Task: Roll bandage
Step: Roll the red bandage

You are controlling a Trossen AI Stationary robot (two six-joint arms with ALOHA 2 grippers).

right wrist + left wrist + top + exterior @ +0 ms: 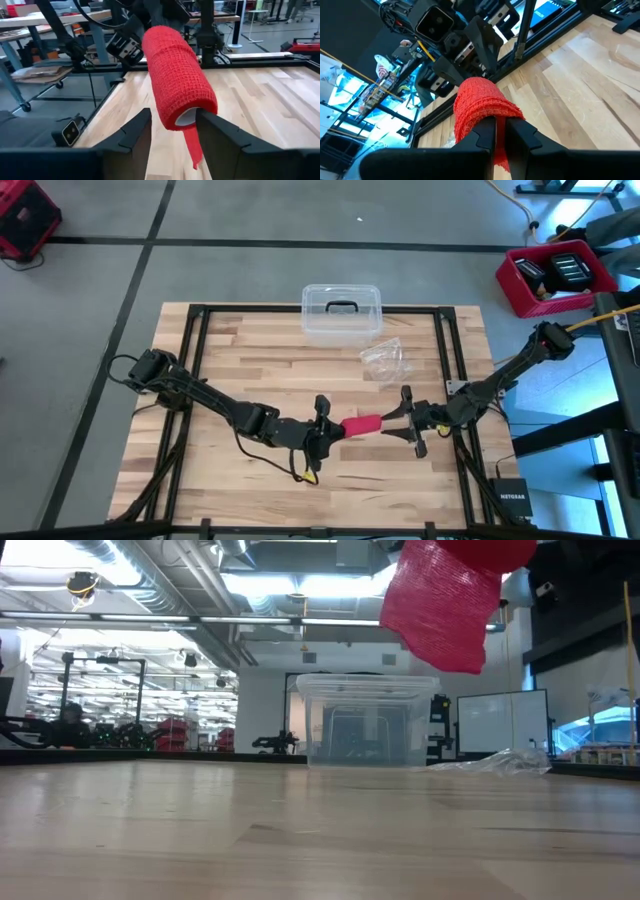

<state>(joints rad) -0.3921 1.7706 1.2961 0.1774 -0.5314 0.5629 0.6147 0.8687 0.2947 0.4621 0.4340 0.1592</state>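
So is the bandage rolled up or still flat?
Mostly rolled: the bandage forms a thick cylinder, with only a short loose tail hanging below it.

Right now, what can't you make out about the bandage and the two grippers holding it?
- Low view: the bandage is cut off by the top edge; neither gripper shows.
- High view: whether the right gripper clamps the roll or only brackets it is too small to tell.
- Left wrist view: the left gripper covers the bandage's pinched end.

Robotics lab: exposed ceiling ducts [150, 570], workbenches [30, 35].
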